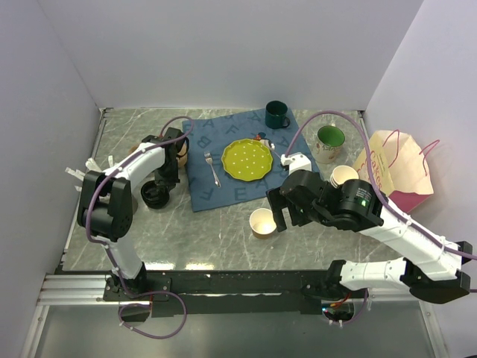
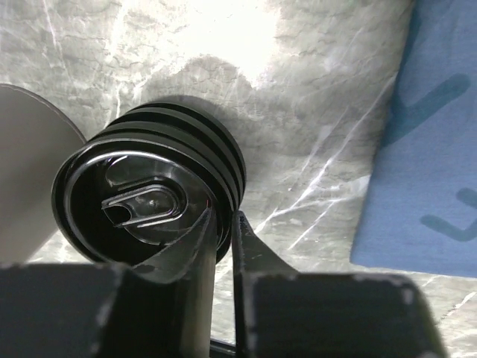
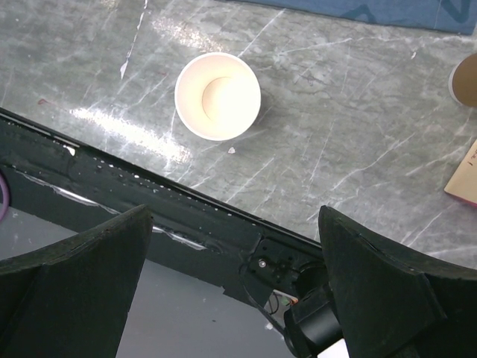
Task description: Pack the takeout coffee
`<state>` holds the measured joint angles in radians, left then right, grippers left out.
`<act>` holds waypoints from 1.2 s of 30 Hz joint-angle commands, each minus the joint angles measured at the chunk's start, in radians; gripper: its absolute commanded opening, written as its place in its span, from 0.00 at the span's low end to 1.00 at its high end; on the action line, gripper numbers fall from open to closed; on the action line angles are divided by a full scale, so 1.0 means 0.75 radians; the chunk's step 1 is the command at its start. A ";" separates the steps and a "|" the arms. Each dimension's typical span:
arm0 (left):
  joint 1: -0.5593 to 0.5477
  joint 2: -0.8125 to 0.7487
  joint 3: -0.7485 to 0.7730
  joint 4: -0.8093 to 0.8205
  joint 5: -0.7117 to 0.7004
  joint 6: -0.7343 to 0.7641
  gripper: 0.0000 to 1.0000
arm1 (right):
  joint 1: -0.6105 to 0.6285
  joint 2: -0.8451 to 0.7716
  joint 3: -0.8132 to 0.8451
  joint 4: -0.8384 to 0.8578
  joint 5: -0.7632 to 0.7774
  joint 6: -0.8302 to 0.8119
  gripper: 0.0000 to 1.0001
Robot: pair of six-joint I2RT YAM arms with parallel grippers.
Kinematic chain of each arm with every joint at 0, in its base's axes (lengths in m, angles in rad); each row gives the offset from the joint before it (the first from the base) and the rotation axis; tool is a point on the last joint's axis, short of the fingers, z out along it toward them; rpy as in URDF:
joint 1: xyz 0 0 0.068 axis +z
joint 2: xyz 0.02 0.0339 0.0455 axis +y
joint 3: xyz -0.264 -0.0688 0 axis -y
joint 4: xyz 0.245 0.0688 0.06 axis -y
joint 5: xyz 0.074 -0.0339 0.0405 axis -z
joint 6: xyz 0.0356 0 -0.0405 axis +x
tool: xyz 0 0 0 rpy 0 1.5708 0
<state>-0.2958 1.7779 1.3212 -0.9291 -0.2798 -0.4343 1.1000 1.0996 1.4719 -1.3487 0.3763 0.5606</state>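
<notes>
Grey marble surface (image 1: 216, 235), white walls (image 1: 223, 52) round it. Your left hand (image 2: 223, 221) pinches the rim of the black lid stack (image 2: 149, 186), just left of the blue mat (image 1: 223, 186). Right hand (image 3: 235, 220) is spread, near an open paper cup (image 3: 218, 95). Plate (image 1: 247, 159) and bag (image 1: 395, 168) lie behind. Takeout coffee: can't tell where.

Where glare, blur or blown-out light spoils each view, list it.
Left wrist: blown-out glare on the marble table above the black lid stack, left fingers soft and dark. Right wrist: glare streaks on the table, white cup interior overexposed, right fingers blurred. Top external: even light, sharp.
</notes>
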 commanded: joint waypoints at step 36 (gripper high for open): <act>-0.035 -0.798 -0.129 1.422 1.614 -1.153 0.13 | -0.725 -0.358 -0.348 1.182 -1.055 0.201 0.87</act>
<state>-0.3096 1.2346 1.2671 -0.2829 0.7345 -0.9947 0.7059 0.8085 1.2942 -0.7486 -0.0479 0.5774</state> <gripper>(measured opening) 0.129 0.942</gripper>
